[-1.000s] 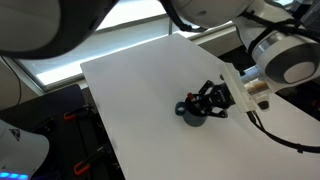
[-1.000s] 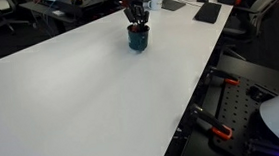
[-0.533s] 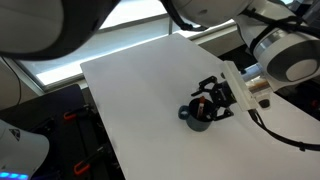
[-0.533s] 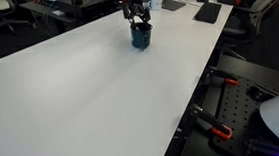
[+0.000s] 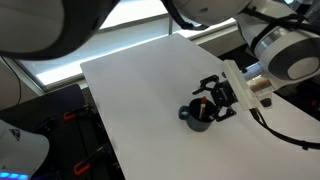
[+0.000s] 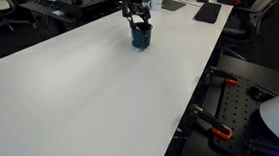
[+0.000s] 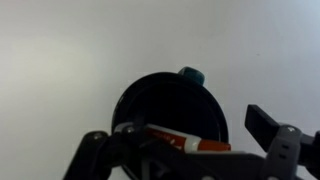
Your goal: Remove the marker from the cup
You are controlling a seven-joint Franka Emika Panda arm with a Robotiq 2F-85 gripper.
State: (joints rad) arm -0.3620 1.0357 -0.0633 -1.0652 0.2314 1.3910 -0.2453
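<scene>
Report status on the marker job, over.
Gripper open, poised right over the cup. Marker in the cup, between the jaws, not gripped. No obstruction seen around the cup.

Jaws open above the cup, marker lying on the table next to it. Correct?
One thing is wrong. The marker isn't on the table. The wrist view shows it inside the cup, lying across the opening. The rest holds: the jaws are open above the cup.
</scene>
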